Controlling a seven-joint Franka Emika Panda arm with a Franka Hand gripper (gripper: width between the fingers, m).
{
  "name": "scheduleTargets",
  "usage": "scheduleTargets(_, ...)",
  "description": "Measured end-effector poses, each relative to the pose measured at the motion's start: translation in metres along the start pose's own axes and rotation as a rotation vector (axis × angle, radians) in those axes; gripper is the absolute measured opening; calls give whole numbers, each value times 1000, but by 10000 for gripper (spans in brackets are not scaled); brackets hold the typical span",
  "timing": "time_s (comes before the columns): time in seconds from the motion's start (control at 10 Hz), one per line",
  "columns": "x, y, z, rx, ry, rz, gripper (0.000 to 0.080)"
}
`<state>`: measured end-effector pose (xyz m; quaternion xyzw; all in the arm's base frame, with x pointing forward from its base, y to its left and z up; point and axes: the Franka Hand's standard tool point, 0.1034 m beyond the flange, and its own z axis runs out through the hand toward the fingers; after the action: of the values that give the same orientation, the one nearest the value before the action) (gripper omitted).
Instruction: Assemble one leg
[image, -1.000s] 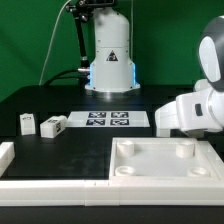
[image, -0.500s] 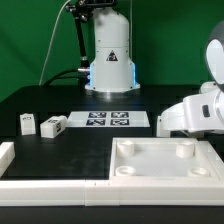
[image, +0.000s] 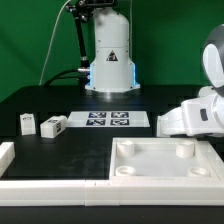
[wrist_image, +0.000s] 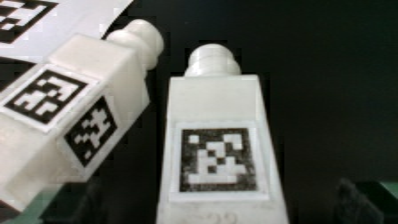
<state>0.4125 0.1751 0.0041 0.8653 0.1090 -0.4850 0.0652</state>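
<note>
In the wrist view two white legs lie side by side, each with a black-and-white tag. One leg (wrist_image: 219, 130) lies lengthways between my fingers, its round peg pointing away. The other leg (wrist_image: 80, 105) lies beside it at a slant, a narrow dark gap apart. My gripper (wrist_image: 214, 205) is open over the first leg; the dark fingertips (wrist_image: 365, 198) stand clear of its sides. In the exterior view my white hand (image: 198, 115) is low at the exterior view's right and hides these legs. Two more legs (image: 27, 124) (image: 54, 125) lie at the left.
The large white plate (image: 165, 178) with round corner sockets lies in front, just below my hand. The marker board (image: 106, 120) lies mid-table. A white raised frame (image: 40, 180) runs along the front left. The robot base (image: 110, 60) stands behind. Another tag's corner (wrist_image: 18, 15) shows in the wrist view.
My hand has shifted toward the exterior view's right and slightly down. The legs at the left, the plate and the marker board have not moved.
</note>
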Motion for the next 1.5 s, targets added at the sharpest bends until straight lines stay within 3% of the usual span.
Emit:
scheduleTargets(0.2, 0, 0, 0, 0, 0, 0, 415)
scheduleTargets(0.3, 0, 0, 0, 0, 0, 0, 415)
scheduleTargets(0.4, 0, 0, 0, 0, 0, 0, 291)
scheduleTargets(1.2, -1, 1, -1, 0, -2, -1, 291)
scheduleTargets(1.5, -44, 23, -37, -8, -40, -11, 291)
